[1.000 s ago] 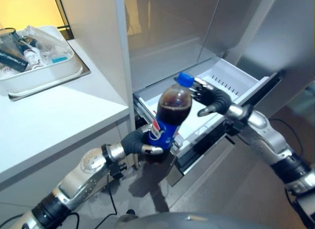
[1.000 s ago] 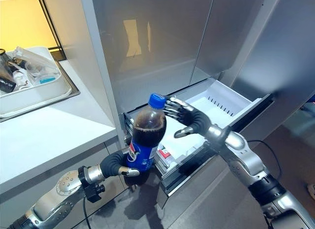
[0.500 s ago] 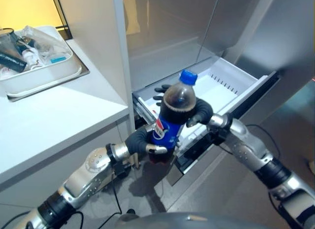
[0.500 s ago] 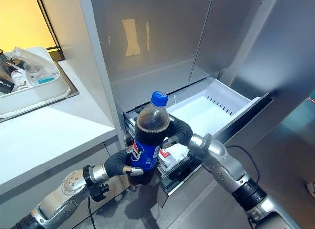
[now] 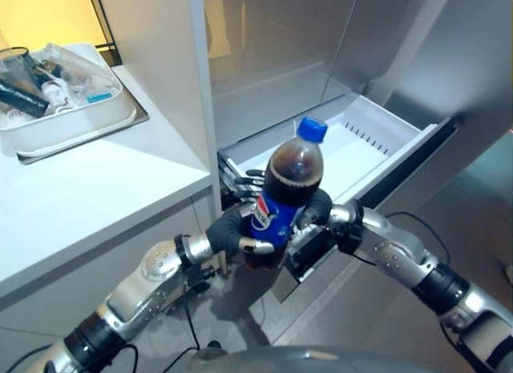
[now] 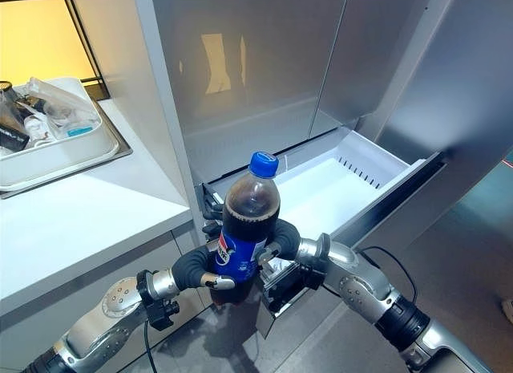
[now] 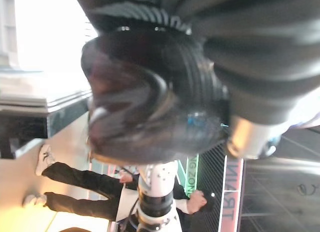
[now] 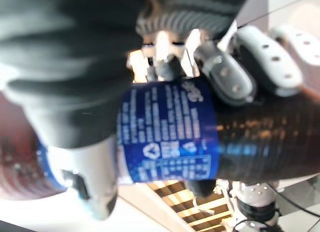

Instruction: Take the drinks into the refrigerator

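A cola bottle [image 5: 286,187] with a blue cap and blue label stands nearly upright in the air, in front of the open white refrigerator drawer [image 5: 380,138]. My left hand [image 5: 229,234] is shut on its lower part from the left. My right hand [image 5: 317,208] is open behind the bottle's middle, and its fingers [image 5: 245,178] show past the bottle's left side. In the right wrist view the fingers [image 8: 223,78] are spread beside the bottle. The left wrist view shows the bottle's dark base [image 7: 150,108] against the hand.
A white counter [image 5: 96,188] lies to the left, carrying a white tub [image 5: 76,116] of several items. Steel refrigerator doors [image 6: 264,60] rise behind the drawer. A person [image 7: 75,192] stands in the background of the left wrist view.
My right hand has come from near the cap down and in, and is still open at the bottle's middle. The bottle has kept about the same height and lean.
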